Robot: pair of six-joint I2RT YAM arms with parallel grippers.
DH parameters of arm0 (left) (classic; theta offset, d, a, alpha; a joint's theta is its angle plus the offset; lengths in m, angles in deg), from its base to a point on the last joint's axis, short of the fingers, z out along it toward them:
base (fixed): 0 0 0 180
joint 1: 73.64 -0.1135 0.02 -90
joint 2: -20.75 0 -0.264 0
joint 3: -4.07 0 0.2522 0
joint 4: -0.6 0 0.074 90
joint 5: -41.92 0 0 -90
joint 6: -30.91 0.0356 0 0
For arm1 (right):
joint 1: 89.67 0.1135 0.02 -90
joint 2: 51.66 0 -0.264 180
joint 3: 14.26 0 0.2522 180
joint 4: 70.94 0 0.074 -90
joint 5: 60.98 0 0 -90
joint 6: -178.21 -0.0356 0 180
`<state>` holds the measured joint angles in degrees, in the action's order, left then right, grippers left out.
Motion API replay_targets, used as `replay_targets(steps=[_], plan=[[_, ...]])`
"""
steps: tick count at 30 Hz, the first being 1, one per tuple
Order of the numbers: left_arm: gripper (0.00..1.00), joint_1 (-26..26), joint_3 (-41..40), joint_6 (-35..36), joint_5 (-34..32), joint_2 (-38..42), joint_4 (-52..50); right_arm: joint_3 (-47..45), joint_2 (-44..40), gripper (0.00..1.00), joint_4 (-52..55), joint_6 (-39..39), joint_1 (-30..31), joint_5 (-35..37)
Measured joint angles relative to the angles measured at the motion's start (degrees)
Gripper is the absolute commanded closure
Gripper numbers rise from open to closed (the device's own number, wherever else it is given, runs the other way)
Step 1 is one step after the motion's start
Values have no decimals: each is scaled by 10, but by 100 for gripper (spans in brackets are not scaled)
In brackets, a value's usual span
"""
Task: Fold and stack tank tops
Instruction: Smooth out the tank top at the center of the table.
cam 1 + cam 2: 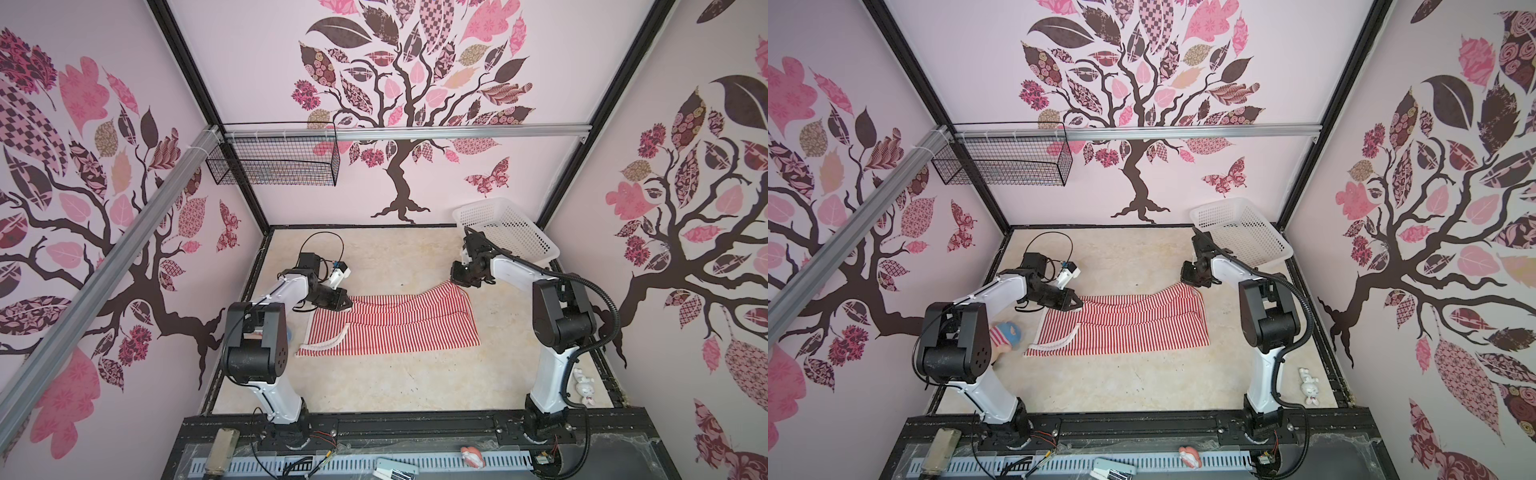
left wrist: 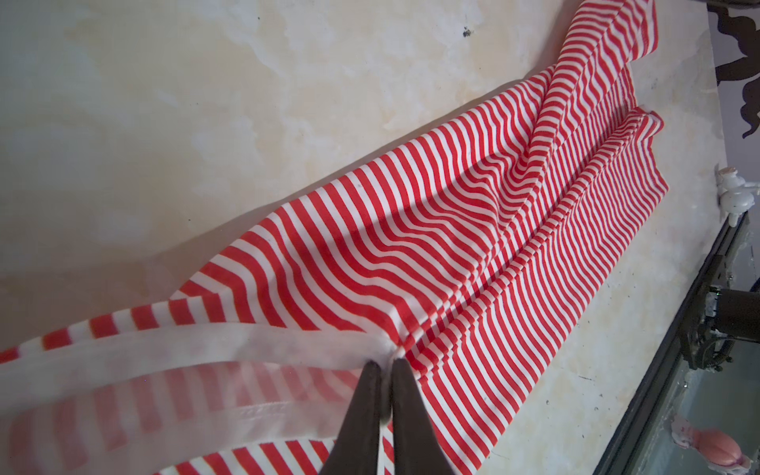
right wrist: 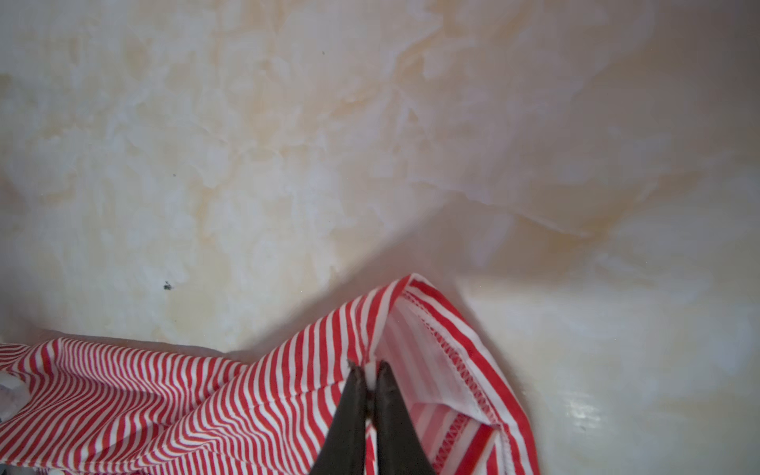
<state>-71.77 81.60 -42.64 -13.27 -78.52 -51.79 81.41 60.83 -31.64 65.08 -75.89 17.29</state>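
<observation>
One red-and-white striped tank top [image 1: 399,328] [image 1: 1129,328] lies folded lengthwise across the middle of the table, with its white-trimmed armhole at the near left. My left gripper [image 1: 347,305] [image 1: 1076,306] sits at its far left corner. In the left wrist view, the left gripper [image 2: 384,364] is shut on the tank top's white trim [image 2: 205,345]. My right gripper [image 1: 458,283] [image 1: 1188,281] holds the far right corner lifted a little off the table. In the right wrist view, the right gripper [image 3: 370,366] is shut on the fabric beside the stitched hem [image 3: 448,349].
A white perforated basket [image 1: 513,230] [image 1: 1246,232] stands tilted in the back right corner behind the right arm. A black wire basket [image 1: 274,164] hangs on the back wall. A small white bunny figure [image 1: 584,388] lies near the right edge, and a doll [image 1: 1007,334] near the left arm.
</observation>
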Motion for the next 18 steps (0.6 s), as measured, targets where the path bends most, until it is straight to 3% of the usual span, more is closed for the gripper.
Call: replay_targets(steps=[10, 11, 13, 14, 18], plan=[[89, 0, 10, -3, 0, -4, 0, 38, 0, 83, 8, 20, 0, -4], [89, 0, 10, -3, 0, -5, 0, 33, 0, 81, 7, 20, 0, -5], [89, 0, 10, -4, 0, -7, 0, 18, -1, 62, 2, 19, 0, -4], [89, 0, 10, -4, 0, -8, 0, 7, -2, 57, 0, 21, 0, -5], [89, 0, 10, -4, 0, -8, 0, -58, -31, 59, -9, 20, 0, -10]])
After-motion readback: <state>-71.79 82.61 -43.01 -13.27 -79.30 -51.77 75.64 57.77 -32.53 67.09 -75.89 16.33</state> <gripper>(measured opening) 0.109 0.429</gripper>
